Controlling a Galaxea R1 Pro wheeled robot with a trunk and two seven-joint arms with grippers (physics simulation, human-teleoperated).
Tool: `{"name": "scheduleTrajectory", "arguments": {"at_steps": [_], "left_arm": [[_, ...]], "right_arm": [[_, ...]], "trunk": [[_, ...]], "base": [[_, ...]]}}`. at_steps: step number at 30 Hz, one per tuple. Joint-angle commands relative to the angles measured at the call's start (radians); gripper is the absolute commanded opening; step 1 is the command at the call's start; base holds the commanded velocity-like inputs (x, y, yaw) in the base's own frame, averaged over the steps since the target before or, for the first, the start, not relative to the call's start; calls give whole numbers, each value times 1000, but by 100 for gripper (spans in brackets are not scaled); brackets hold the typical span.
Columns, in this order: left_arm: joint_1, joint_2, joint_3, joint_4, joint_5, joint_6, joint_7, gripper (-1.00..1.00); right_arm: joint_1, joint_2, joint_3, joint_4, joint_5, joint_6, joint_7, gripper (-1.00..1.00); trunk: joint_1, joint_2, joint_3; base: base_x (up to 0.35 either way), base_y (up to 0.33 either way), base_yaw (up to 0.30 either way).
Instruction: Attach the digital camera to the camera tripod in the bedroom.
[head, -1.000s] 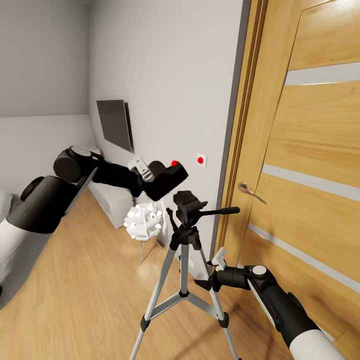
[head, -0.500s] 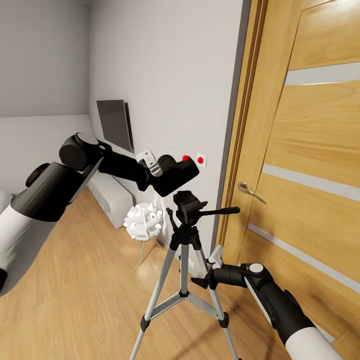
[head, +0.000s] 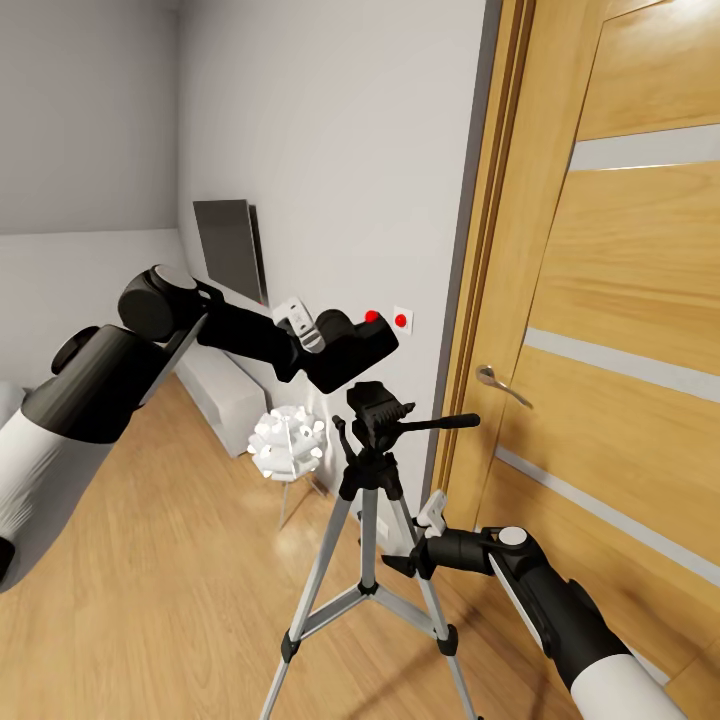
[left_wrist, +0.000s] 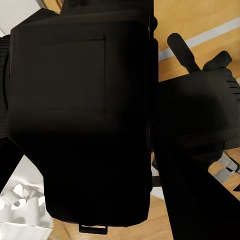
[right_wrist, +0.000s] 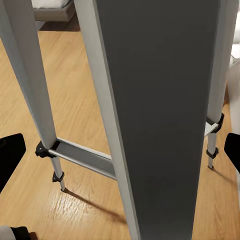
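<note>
Digital camera (head: 348, 347), black with a red dot on top, is hanging just above and slightly to the wall side of the camera tripod's head (head: 376, 405), not yet touching it as far as the head view shows. The left gripper (head: 312, 350) is clamped on the camera body. A second ago the camera was sitting lower and further back from the tripod head; over the first half of that second the left arm carried it up and across toward the door, and in the last half second nothing is moving at all. That pause is suggesting the operator is lining up before lowering the camera onto the mount. In the left wrist view the camera's dark back (left_wrist: 80, 115) is blocking most of the picture, with the tripod head (left_wrist: 200, 110) and its pan handle (left_wrist: 182, 50) beside it.

The right gripper (head: 425, 540) is sitting low against a silver tripod leg (head: 430, 590), well below the tripod head; its fingers are straddling the leg (right_wrist: 160, 120) in the right wrist view, but whether they are pressing on it cannot be told. It is likely steadying the camera tripod (head: 372, 560).
</note>
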Motion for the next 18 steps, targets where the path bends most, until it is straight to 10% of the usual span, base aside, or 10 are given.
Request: {"name": "scheduleTrajectory", "arguments": {"at_steps": [1,18], "left_arm": [[-2,1,-1,0,-1,4,-3,-100],[-11,-25,3,-24,0,36,-8,-100]], "right_arm": [[-1,0,1,-2,5,5,3,100],[9,7,-5,3,6,0,-4,100]], "trunk": [[1,-2,-2],[1,-2,-2]], "base": [[0,0,0],[0,0,0]]}}
